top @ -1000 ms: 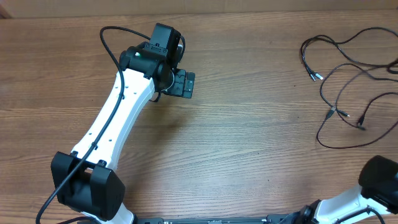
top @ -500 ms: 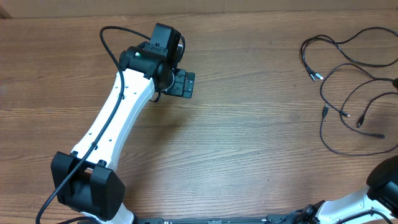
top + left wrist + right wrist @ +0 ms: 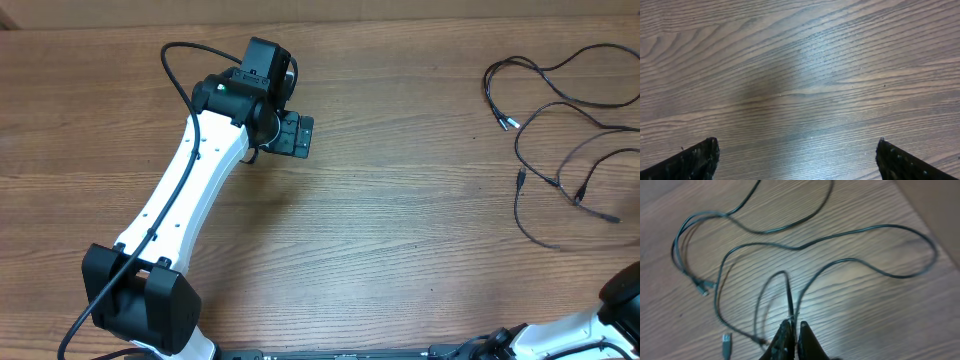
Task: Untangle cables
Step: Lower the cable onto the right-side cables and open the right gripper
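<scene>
Far left, at the near edge: base of the left arm (image 3: 140, 300), white link slanting up and to the right toward the far side. At its end, the left gripper (image 3: 292, 134), pointed down at the table (image 3: 400, 260), spread wide and clamped on nothing. In the left wrist view, only two black fingertips (image 3: 695, 160) in the bottom corners, with plain wood grain between. Far edge of the table not far behind that gripper, along the top of the overhead view. Open wood in front of it, and a long bare stretch through the middle of the table.

Further right, the cables (image 3: 560, 150): thin black cords in loose, crossing loops on the far-right part of the table, well apart from the left gripper and running out past the right border of the overhead view. Plug ends turned toward the middle, among them a silver-tipped plug (image 3: 510, 123).

Near right corner: just a piece of the right arm (image 3: 560, 335) in the overhead view, with its gripper outside that picture. In the right wrist view, the right gripper (image 3: 794, 325) high over the wood, fingers pressed together on one strand of the cables, loops fanning out ahead. Just left of the fingers, a flat silver plug (image 3: 726, 339). Table edge cutting across the top-right corner of that view, near the outermost loop.
</scene>
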Action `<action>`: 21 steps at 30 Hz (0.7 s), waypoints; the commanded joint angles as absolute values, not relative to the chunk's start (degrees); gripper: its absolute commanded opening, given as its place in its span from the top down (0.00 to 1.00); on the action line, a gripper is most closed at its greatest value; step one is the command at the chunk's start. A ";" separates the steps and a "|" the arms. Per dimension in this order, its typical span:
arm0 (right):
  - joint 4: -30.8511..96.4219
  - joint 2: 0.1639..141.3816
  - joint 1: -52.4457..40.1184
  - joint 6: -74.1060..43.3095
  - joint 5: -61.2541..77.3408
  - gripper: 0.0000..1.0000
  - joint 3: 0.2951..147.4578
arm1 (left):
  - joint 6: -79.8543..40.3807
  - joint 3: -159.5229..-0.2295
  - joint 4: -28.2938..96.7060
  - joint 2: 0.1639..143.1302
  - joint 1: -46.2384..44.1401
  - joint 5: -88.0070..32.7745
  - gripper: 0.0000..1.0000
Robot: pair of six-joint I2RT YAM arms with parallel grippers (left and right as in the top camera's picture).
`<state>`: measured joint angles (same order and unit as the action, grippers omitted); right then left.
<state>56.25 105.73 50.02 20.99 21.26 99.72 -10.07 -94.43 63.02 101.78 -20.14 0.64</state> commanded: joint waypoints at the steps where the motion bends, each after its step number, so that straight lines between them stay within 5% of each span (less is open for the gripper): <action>1: 55.00 106.65 52.03 19.44 22.15 0.96 99.20 | -8.99 -95.00 62.98 101.14 -20.27 -0.03 0.00; 16: 50.00 109.21 55.57 14.96 25.93 0.95 97.71 | -8.99 -95.00 62.98 101.14 -20.27 -0.03 0.00; 17: 50.02 109.27 55.40 14.98 26.83 0.90 97.71 | -8.99 -95.00 62.98 101.14 -20.27 -0.03 0.00; 21: 50.41 109.32 54.30 14.98 28.45 0.28 97.71 | -8.99 -95.00 62.98 101.14 -20.27 -0.03 0.00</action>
